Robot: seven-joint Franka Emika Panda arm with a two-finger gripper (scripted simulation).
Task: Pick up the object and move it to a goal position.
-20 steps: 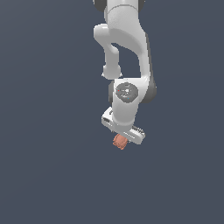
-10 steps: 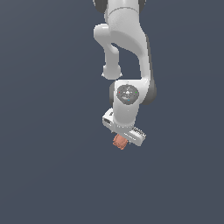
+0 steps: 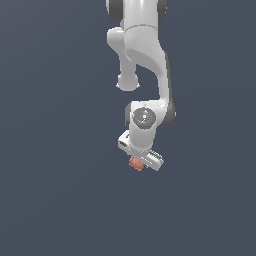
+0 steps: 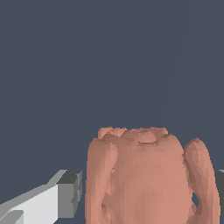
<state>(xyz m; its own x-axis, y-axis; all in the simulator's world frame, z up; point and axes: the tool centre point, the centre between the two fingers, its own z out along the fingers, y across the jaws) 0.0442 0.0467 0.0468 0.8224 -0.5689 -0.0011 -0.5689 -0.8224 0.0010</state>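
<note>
The object [image 3: 135, 163] is a small salmon-orange lumpy thing that rests on the surface just under the white hand in the exterior view. My gripper [image 3: 137, 160] is open around it, and the hand hides its upper part. In the wrist view the object [image 4: 144, 175] fills most of the space between my fingers [image 4: 65, 194], with one pad on each side. It rests unheld on a plain dark grey surface.
The white arm [image 3: 142, 55] reaches down from the top of the exterior view. Around it there is only uniform dark grey.
The wrist and hand sit slightly lower in the exterior view and cover more of the object. The object stays ungripped at nearly the same spot.
</note>
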